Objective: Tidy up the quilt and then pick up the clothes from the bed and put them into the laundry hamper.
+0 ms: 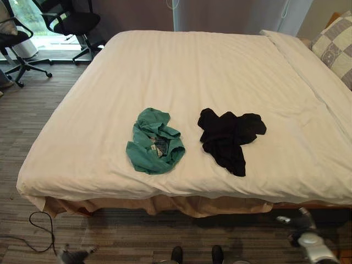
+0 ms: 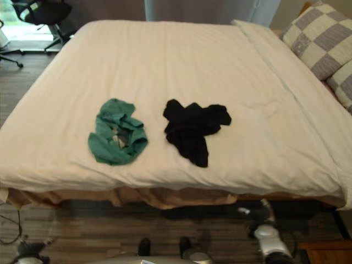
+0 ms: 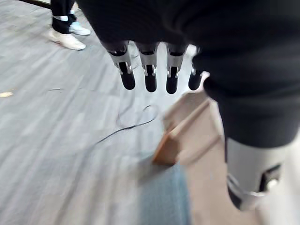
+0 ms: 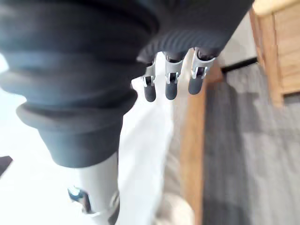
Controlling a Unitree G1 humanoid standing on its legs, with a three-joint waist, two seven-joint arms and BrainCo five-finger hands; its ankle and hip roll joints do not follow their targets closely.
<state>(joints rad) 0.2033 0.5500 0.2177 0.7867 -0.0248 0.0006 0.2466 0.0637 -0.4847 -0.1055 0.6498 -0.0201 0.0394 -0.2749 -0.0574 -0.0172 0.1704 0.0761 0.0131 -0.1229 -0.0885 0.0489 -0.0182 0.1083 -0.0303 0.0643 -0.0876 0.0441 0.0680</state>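
Two garments lie on the quilt [image 1: 220, 71], both ahead of and between the hands, well apart from either. Eye views: green top [image 1: 155, 141] is crumpled, w/ long axis running roughly away from robot, slightly slanted; folds hide its shape, can't tell which end is the neck. Black garment [image 1: 228, 137] sits just beside it on the right-hand side, not touching; its long axis slants from far-left to near-right, narrow end pointing at the near bed edge. Quilt lies flat over the bed, w/ a folded strip along the pillow side. Checked pillow [image 2: 316, 38] is cut off at the frame edge. Left hand [image 1: 69, 256] is low by the floor, blurred. Right hand [image 2: 268, 237] is low near the bed's near right corner, partly cut off. Office chairs [image 1: 71, 22] stand beyond the far-left corner, partly cropped.

Left wrist view: left hand's fingers [image 3: 150, 75] hang straight, relaxed, holding nothing, over the floor [image 3: 56, 140]. A person's shoes [image 3: 68, 40] show past them, legs cut off.

Right wrist view: right hand's fingers [image 4: 171, 82] hang straight and loose, nothing held, alongside quilt edge and wood bed frame [image 4: 192, 154].
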